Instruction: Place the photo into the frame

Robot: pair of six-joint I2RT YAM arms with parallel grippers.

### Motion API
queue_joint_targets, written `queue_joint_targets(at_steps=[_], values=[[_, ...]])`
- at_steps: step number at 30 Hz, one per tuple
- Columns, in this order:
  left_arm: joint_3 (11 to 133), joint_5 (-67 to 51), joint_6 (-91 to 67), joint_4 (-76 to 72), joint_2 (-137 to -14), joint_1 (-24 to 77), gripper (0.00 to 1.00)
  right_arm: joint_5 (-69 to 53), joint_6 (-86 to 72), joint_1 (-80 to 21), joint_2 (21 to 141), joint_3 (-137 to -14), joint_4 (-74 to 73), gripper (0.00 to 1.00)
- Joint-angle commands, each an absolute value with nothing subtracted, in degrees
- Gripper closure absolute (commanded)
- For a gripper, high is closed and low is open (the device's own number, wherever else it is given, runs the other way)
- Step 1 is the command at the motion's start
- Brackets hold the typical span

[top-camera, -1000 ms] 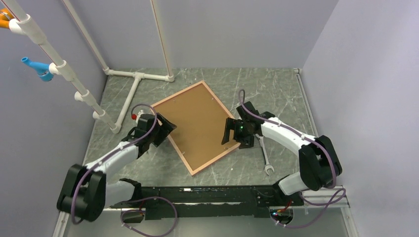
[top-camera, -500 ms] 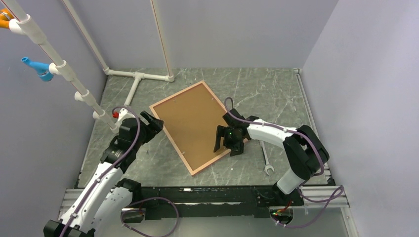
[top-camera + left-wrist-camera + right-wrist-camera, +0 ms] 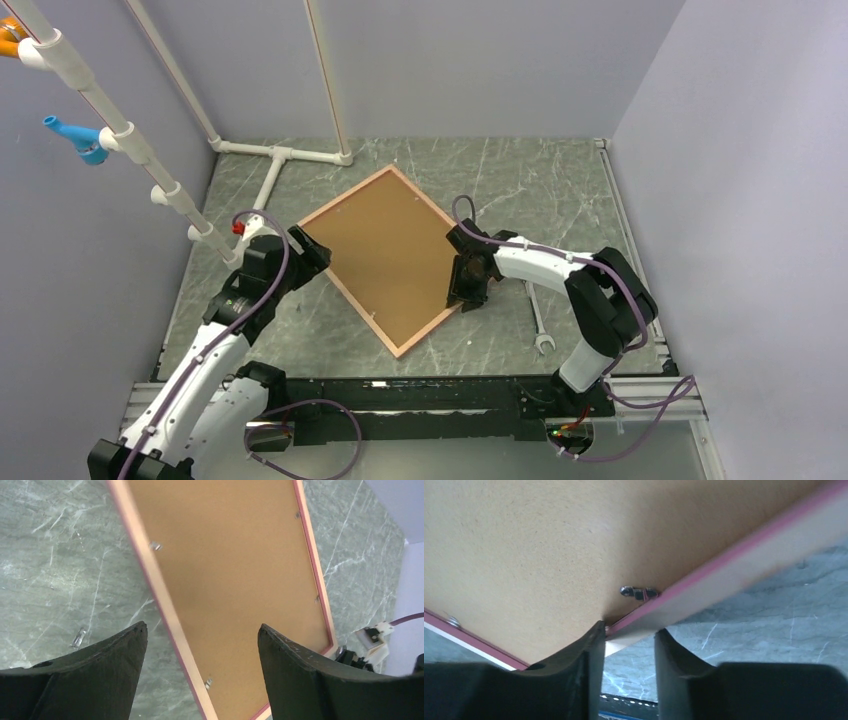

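The frame (image 3: 348, 288) lies back-up on the table, its brown backing board (image 3: 385, 255) filling it. The photo is not in view. My right gripper (image 3: 458, 295) is shut on the frame's right edge between the near and right corners. In the right wrist view the pink rim (image 3: 734, 565) runs between the right gripper's (image 3: 629, 630) fingers, one finger on the board (image 3: 524, 540) side, and the edge sits a little off the table. My left gripper (image 3: 312, 250) hangs open above the frame's left edge; the left wrist view shows the left gripper (image 3: 201, 626) wide apart over the rim (image 3: 150, 575), holding nothing.
A wrench (image 3: 535, 315) lies right of the frame beside the right arm. A white pipe stand (image 3: 270, 170) occupies the back left, with a slanted pipe rack (image 3: 130, 140) along the left wall. Small metal tabs (image 3: 639, 592) line the board's edge.
The right gripper has closed onto the frame's right edge, and the frame has turned on the table. The left arm drew back from the left edge earlier and now holds still.
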State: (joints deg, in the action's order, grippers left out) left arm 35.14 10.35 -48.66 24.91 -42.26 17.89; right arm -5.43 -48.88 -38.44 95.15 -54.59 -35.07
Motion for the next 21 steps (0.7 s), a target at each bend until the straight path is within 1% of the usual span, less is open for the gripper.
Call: queue_joint_targets(at_steps=[1, 4, 8, 13, 18, 21], values=[[38.21, 9.47, -45.82, 24.74, -43.35, 18.11, 0.17, 2.49, -43.80, -38.49, 96.24, -55.38, -34.57, 0.73], [39.31, 8.96, -44.45, 25.56, -45.42, 18.00, 0.16, 2.21, -42.37, -37.04, 96.28, -55.07, -34.61, 0.88], [40.29, 7.38, -42.57, 26.22, -47.90, 17.13, 0.15, 2.15, -39.44, -33.42, 95.94, -55.08, -35.20, 0.99], [40.18, 3.47, -40.20, 25.84, -50.53, 14.64, 0.13, 1.68, -32.72, -26.02, 94.85, -57.07, -37.32, 1.00], [39.62, -0.52, -37.68, 25.85, -54.49, 10.94, 0.07, 3.18, -27.10, -21.48, 95.38, -60.08, -39.97, 1.00], [38.64, -3.47, -36.48, 25.27, -57.04, 9.10, 0.06, 3.07, -25.36, -20.21, 96.47, -60.92, -40.04, 0.96]])
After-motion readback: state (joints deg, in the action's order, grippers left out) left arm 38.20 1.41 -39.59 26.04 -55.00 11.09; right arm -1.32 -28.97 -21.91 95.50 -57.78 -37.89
